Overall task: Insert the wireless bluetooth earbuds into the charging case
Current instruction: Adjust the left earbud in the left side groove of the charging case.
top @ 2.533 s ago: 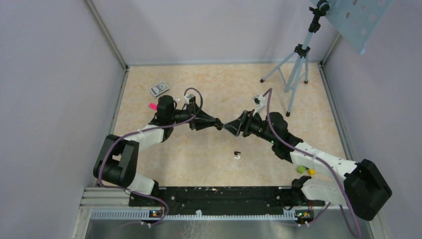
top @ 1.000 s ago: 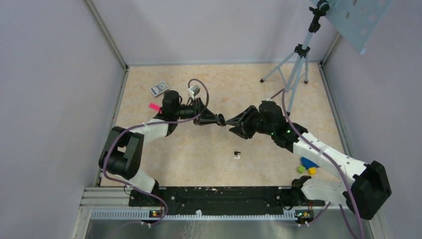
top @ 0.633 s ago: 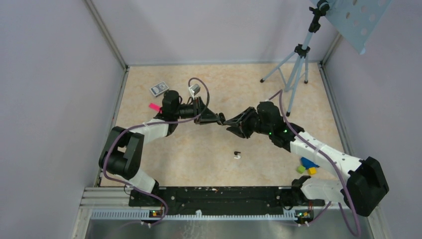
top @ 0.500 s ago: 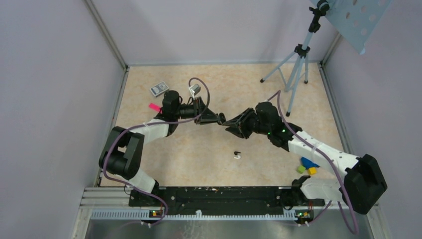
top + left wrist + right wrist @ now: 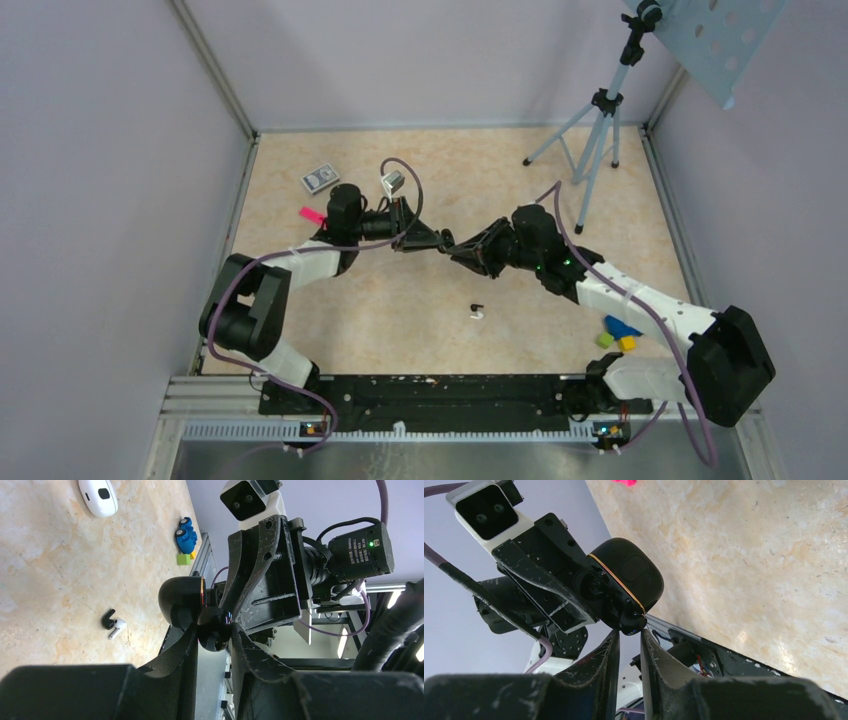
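links: white shells, black joints | cables: purple | fingers (image 5: 260, 575): black, scuffed | wrist cameras: white

Probably a lab: walled test table (image 5: 420, 300), tripod (image 5: 596, 130).

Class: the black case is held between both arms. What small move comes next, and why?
Probably close the right gripper on the charging case edge: the left gripper holds it, earbuds lie on the table.

Tripod (image 5: 592, 135), toy blocks (image 5: 618, 334), pink tag (image 5: 309, 214)
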`<action>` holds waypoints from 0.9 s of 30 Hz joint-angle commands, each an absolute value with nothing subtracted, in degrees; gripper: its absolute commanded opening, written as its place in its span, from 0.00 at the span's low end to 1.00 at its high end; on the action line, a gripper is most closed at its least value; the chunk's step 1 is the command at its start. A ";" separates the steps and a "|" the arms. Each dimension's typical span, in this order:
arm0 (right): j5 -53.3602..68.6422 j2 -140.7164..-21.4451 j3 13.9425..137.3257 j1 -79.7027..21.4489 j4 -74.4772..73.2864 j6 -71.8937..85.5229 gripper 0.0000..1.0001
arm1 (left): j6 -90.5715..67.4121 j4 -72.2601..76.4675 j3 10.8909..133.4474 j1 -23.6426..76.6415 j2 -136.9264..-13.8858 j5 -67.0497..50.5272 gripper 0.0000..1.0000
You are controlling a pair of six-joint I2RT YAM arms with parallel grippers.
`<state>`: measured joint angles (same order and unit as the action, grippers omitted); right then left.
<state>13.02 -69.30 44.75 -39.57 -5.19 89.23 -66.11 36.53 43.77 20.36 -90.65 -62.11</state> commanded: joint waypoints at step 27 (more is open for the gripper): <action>12.27 -69.28 45.60 -38.85 -6.22 85.73 0.20 | -66.07 40.17 42.14 20.71 -90.68 -64.40 0.00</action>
<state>13.10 -69.30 43.90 -39.20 -5.85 87.18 -66.30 36.95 42.24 20.43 -90.65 -62.37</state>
